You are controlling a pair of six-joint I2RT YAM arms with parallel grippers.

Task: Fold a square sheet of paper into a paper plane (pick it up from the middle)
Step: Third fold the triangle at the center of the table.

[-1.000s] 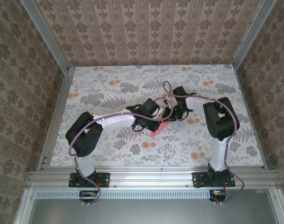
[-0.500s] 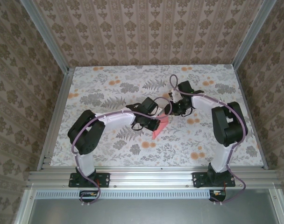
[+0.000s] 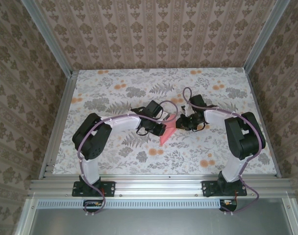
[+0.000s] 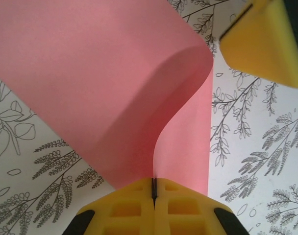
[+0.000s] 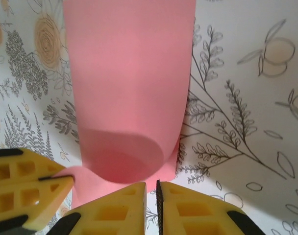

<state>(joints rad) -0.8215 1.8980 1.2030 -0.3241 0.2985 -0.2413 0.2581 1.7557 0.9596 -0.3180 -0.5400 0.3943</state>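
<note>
Your left claw (image 4: 153,185) is clenched on the edge of the pink sheet (image 4: 90,73), which curls over itself near the middle of the table (image 3: 114,88), between the two claws. Your right claw (image 5: 151,191) sits right at the sheet's curled end, jaws a thin slit apart. It pinches no paper.

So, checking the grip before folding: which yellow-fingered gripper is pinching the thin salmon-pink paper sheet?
The left gripper: the salmon-pink paper sheet is clamped between its shut fingers. The right gripper pinches nothing.
</note>
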